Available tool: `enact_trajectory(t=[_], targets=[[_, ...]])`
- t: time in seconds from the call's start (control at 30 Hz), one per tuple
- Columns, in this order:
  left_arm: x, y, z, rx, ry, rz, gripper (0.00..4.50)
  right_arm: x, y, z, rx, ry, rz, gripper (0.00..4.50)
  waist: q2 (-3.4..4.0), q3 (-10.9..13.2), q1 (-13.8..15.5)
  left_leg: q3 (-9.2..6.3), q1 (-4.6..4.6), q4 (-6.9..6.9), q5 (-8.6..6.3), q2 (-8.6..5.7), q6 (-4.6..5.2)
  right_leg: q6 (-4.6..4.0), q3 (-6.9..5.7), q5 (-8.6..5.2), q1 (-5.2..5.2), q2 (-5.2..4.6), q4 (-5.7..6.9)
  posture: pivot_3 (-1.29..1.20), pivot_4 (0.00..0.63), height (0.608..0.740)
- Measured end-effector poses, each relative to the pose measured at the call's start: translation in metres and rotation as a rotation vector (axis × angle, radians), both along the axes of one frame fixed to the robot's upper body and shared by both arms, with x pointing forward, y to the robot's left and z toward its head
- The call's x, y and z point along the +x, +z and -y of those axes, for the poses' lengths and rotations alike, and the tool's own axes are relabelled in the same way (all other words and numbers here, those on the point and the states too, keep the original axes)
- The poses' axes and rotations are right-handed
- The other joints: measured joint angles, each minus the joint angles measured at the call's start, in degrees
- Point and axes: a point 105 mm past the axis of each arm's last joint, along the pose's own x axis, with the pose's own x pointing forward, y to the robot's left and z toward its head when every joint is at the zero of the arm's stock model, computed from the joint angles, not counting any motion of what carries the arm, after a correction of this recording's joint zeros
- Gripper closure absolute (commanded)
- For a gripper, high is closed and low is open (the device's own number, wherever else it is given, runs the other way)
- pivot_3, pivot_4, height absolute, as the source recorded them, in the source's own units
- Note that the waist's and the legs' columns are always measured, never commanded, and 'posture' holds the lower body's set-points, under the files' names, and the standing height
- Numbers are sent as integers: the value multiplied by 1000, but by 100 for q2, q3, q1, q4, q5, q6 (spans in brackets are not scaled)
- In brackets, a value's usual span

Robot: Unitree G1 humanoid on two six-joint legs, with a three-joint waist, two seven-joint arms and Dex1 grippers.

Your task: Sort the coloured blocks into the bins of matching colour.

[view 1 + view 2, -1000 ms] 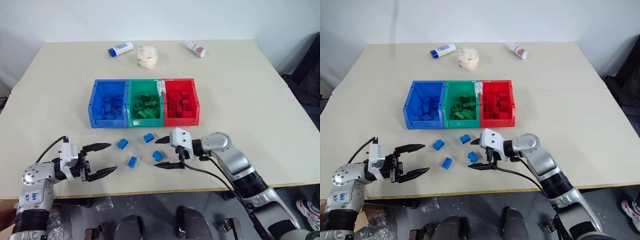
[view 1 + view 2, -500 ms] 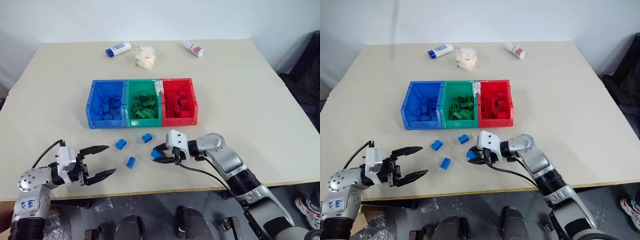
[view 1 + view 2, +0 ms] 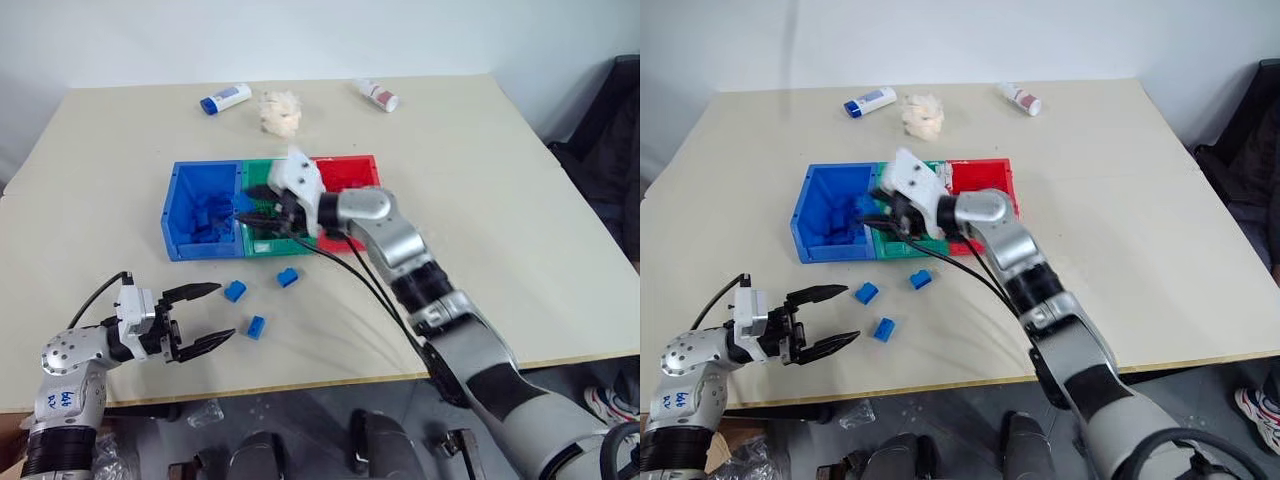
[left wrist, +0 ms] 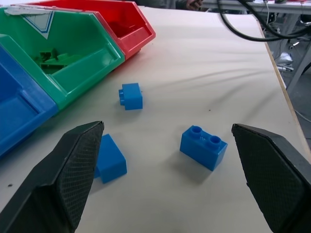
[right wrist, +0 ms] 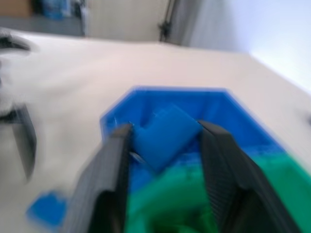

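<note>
My right gripper [image 3: 243, 213] hangs over the seam between the blue bin [image 3: 178, 215] and the green bin [image 3: 262, 245], pointing left. It is shut on a blue block [image 5: 165, 133], which the right wrist view shows tilted between the fingers above the blue bin [image 5: 221, 104]. The red bin [image 3: 345, 172] sits at the right end of the row. Three loose blue blocks [image 3: 235, 291] [image 3: 288, 277] [image 3: 256, 326] lie on the table in front of the bins. My left gripper [image 3: 222, 311] is open near the table's front left, its jaws facing those blocks [image 4: 203, 146].
A blue-capped white bottle [image 3: 223, 98], a crumpled cream wad [image 3: 279, 111] and a red-labelled bottle [image 3: 378, 95] lie at the far side of the table. The bins hold several blocks of their own colours. The table's front edge [image 3: 320, 385] runs just below my left gripper.
My right gripper shut on a blue block on the table, then lifted it up and leftward to above the bins. The left gripper kept still and open.
</note>
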Motion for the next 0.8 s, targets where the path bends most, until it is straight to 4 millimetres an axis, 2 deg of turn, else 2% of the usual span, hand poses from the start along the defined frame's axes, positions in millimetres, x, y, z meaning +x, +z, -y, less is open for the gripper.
enact_trajectory(t=[0.1, 0.2, 0.4, 0.5, 0.63, 0.8], targets=[[1, -1, 2, -11, 4, 3, 0, 5, 7, -21, 44, -42, -4, 1151, 0, 0, -70, -2, 0, -2, 0, 1, -1, 0, 0, 0, 1, 1, 0, 0, 150, 740], [2, 1, 2, -11, 7, 8, 0, 8, 4, -24, 61, -72, 8, 107, -2, -1, -67, -4, 0, 0, 0, 0, -1, 0, 0, 0, 6, 0, -2, 0, 150, 740], [2, 1, 2, -9, 6, 11, 0, 6, -5, -11, 81, -19, 13, 44, -1, -1, -96, -3, -1, -5, 0, 5, -3, 0, 2, 0, 2, 5, -3, 0, 150, 740], [5, 3, 4, -8, -2, 22, 0, -6, -23, 14, 46, 92, 15, 44, -2, -1, -63, -9, -2, -2, -1, 4, -3, 1, 1, 0, 5, 5, -6, 0, 150, 740], [6, 1, 4, -14, -1, 15, 0, -26, -50, 69, -56, 195, 3, 44, -2, -1, 11, -7, -2, 6, -4, 3, 1, 4, 3, 2, 7, 4, -7, 0, 150, 740], [5, -2, 3, -15, 0, 4, 0, -52, -75, 131, -214, 231, -60, 44, -1, -1, 65, -5, 4, 5, -4, 9, -2, 1, 5, 0, 6, 10, -4, 0, 150, 740]])
